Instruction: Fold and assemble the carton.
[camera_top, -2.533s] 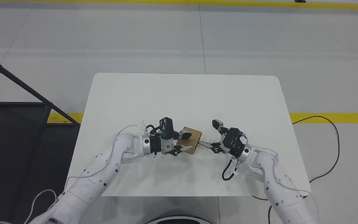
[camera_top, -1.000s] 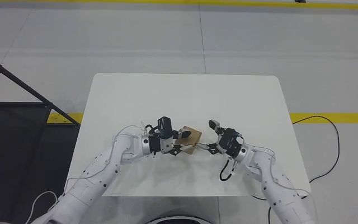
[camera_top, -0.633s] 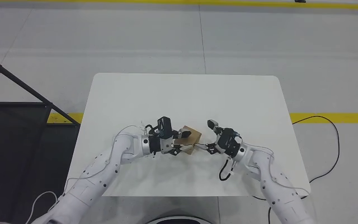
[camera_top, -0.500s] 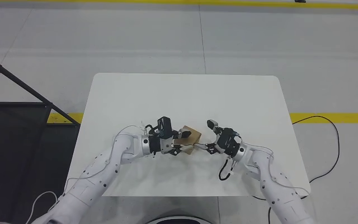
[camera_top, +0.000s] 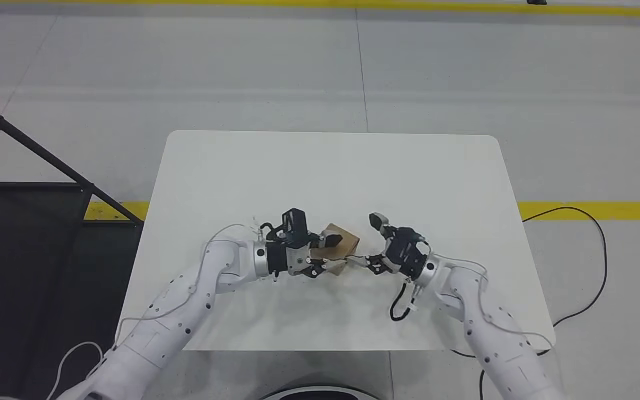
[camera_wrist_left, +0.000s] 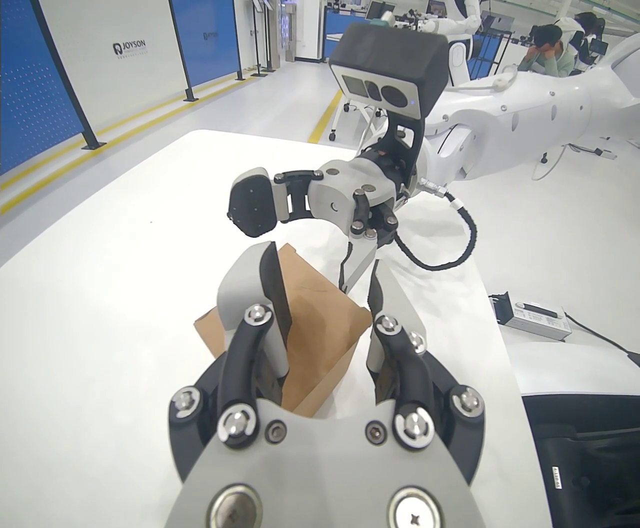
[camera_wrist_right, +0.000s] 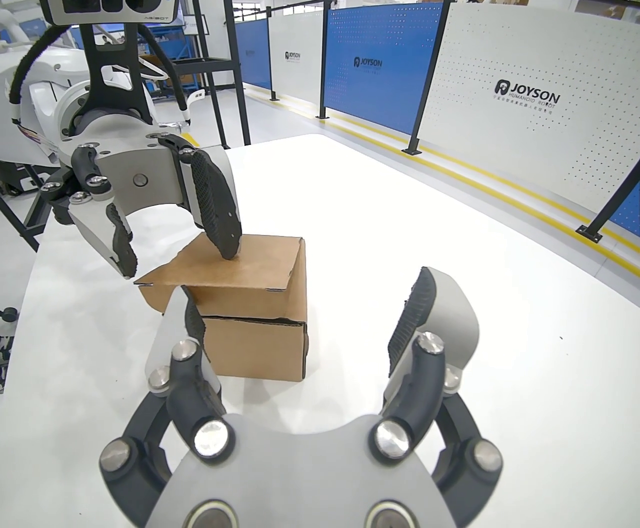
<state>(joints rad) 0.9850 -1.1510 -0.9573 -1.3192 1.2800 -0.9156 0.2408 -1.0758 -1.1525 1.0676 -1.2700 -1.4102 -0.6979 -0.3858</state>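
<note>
A small brown carton (camera_top: 341, 243) sits on the white table (camera_top: 420, 180), near its middle, with its top flap partly folded down. My left gripper (camera_top: 322, 256) is half open at the carton's left side. In the right wrist view one of its fingers (camera_wrist_right: 220, 215) presses its tip on the top flap, and the other hangs off the corner. My right gripper (camera_top: 368, 262) stands open on the carton's right side. One of its fingers (camera_wrist_right: 187, 315) is close against the carton's (camera_wrist_right: 255, 340) front face. In the left wrist view the carton (camera_wrist_left: 312, 320) lies between my left gripper's (camera_wrist_left: 325, 290) own fingers.
A black frame stand (camera_top: 40, 260) is beside the table's left edge. A black cable (camera_top: 585, 260) runs on the floor at the right. The table's back half is bare white surface.
My right gripper has moved left, closing in on the carton's right side. The left gripper and the carton have stayed in place.
</note>
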